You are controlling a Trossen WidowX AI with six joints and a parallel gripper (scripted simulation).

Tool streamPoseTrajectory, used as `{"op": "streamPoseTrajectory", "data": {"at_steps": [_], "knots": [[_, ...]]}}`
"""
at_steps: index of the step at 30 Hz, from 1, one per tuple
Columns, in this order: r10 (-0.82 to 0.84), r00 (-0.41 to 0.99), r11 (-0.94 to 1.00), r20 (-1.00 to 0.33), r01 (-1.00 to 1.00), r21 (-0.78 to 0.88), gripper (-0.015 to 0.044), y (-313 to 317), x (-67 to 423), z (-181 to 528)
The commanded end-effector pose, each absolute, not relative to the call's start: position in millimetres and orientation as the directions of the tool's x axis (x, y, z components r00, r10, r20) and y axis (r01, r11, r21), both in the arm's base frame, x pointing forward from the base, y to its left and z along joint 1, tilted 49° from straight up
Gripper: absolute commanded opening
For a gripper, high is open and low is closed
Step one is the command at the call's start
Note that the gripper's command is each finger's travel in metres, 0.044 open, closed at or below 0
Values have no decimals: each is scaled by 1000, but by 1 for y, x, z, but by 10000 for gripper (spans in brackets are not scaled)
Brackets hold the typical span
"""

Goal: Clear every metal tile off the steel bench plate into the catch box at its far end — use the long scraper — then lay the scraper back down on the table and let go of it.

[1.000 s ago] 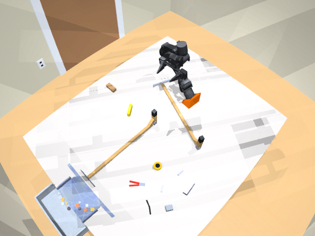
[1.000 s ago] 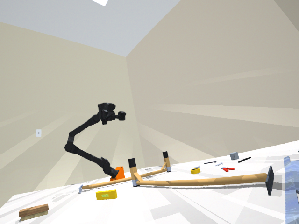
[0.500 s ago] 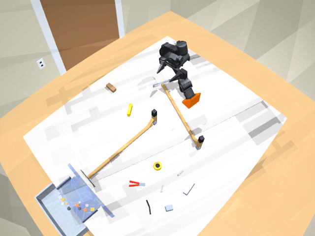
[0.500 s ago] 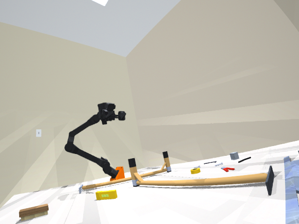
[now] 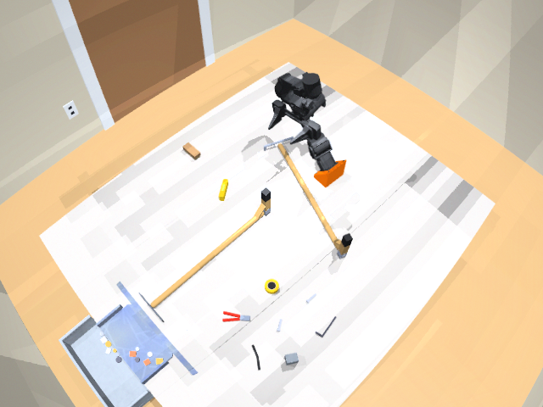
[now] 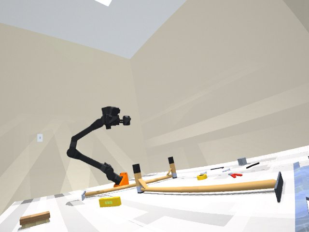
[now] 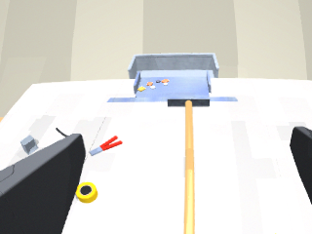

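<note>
The long scraper lies on the table, its black blade just before the near edge of the steel plate and its black-topped upright grip toward the arm. Several tiles, such as an orange tile and a yellow tile, lie on the plate's one side. Several more, like a dark tile, show in the catch box by the plate's end. My gripper is open and empty, high above the table.
A second long tool with a toothed head lies beside the arm. A brush, yellow level, tape roll, red-handled pliers and grey block stand around.
</note>
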State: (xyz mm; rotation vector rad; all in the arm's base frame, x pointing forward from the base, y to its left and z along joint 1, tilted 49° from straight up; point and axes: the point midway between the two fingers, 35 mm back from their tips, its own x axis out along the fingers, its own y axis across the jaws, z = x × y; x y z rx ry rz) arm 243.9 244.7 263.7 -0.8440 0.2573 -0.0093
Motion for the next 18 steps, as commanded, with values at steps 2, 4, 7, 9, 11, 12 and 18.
{"op": "streamPoseTrajectory", "data": {"at_steps": [2, 4, 7, 9, 11, 12, 18], "knots": [[-160, 953, 653, -257, -94, -752, 440, 230, 256, 243], [-180, 946, 650, -271, -92, -754, 440, 223, 261, 236], [-211, 933, 647, -292, -91, -757, 440, 213, 268, 226], [-232, 924, 645, -306, -90, -759, 440, 206, 272, 219], [-252, 913, 643, -320, -89, -761, 440, 198, 276, 212], [-263, 908, 643, -327, -88, -761, 440, 194, 278, 208], [-325, 871, 640, -370, -85, -763, 440, 171, 287, 188]]}}
